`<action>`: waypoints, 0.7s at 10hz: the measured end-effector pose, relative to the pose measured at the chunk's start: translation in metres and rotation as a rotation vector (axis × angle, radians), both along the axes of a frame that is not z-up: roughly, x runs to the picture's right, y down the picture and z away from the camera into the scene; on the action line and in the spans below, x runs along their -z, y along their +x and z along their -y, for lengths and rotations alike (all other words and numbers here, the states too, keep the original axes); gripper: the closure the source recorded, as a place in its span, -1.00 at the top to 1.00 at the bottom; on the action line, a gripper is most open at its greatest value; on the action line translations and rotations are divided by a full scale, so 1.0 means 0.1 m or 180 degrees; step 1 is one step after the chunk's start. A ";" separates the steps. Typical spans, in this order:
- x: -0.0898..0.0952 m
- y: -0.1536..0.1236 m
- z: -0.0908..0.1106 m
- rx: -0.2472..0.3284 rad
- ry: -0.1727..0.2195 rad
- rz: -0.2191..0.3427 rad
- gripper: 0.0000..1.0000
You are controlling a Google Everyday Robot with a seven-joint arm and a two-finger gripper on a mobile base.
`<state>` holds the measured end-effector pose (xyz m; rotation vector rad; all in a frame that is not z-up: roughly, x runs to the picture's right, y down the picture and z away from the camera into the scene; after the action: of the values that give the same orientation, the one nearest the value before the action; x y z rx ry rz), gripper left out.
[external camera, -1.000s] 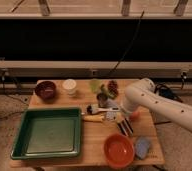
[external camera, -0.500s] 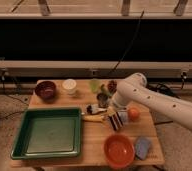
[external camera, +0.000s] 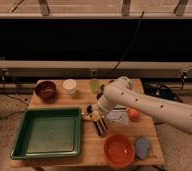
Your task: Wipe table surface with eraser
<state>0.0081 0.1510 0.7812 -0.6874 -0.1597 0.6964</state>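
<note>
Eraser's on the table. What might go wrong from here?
The gripper, mid-table beside the green tray, holds the eraser; a leftward stroke may snag the tray's wall.
The yellow-handled brush lies right by it and may get shoved.
The orange bowl sits close in front; a pull back could hit it.

Pincer (external camera: 98,118) gripping eraser (external camera: 101,127), on table surface (external camera: 90,150), beside green tray (external camera: 19,138)

Your light tan plank tabletop (external camera: 91,151) carries a green rectangular tray (external camera: 20,143), dark red bowl (external camera: 45,90), white cup (external camera: 69,86), orange bowl (external camera: 119,150), blue-grey sponge pad (external camera: 142,148) and the striped oblong eraser (external camera: 100,126), clamped mid-table by the gripper (external camera: 95,114).
</note>
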 end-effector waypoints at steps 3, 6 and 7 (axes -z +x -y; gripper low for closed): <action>0.01 -0.05 -0.14 0.0034 -0.0067 0.0094 -1.00; -0.04 0.28 -0.23 0.0067 -0.0126 -0.0031 -1.00; -0.07 0.43 -0.25 0.0067 -0.0132 -0.0099 -1.00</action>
<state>0.0508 0.1761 0.7882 -0.7167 -0.1096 0.6914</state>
